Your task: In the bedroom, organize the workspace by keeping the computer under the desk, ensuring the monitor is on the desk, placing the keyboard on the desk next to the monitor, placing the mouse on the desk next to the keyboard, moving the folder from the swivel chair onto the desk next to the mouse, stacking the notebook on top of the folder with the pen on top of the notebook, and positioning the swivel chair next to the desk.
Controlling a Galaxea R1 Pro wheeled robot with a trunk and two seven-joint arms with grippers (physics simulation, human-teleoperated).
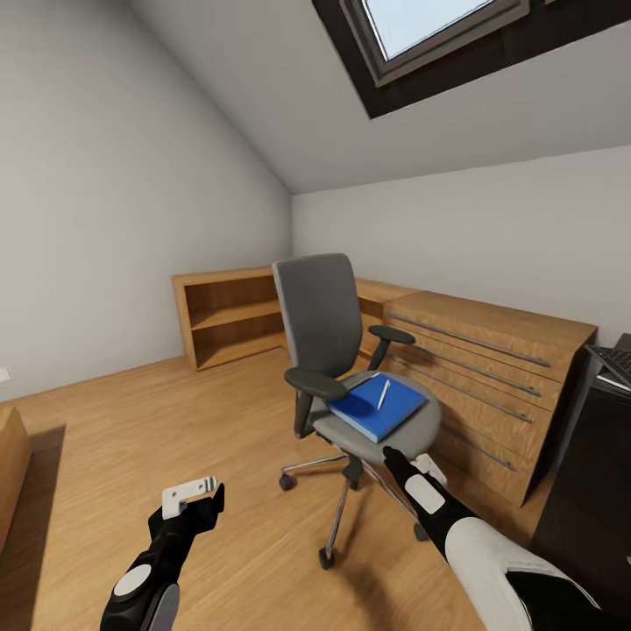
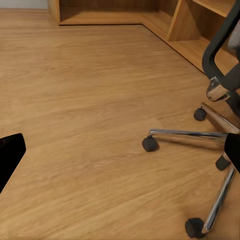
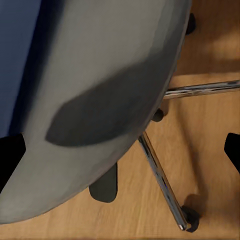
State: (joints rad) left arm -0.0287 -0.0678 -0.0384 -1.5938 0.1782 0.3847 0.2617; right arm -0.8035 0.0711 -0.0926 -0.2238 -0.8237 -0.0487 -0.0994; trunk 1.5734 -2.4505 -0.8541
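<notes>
right gripper (image 1: pixel 405 462) nearest the folder (image 1: pixel 377 408)
jaws spread, empty, at seat edge; folder lies just ahead.

Soft daylight from the skylight (image 1: pixel 438 35), faint shadows on the floor (image 1: pixel 219 438), renders sharp, slightly wide-angled.

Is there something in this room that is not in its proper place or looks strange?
Yes. A blue folder lies on the seat of the swivel chair, with a white pen resting on top of it. Office papers on a chair seat look misplaced. Nothing appears spilled or broken.
</notes>
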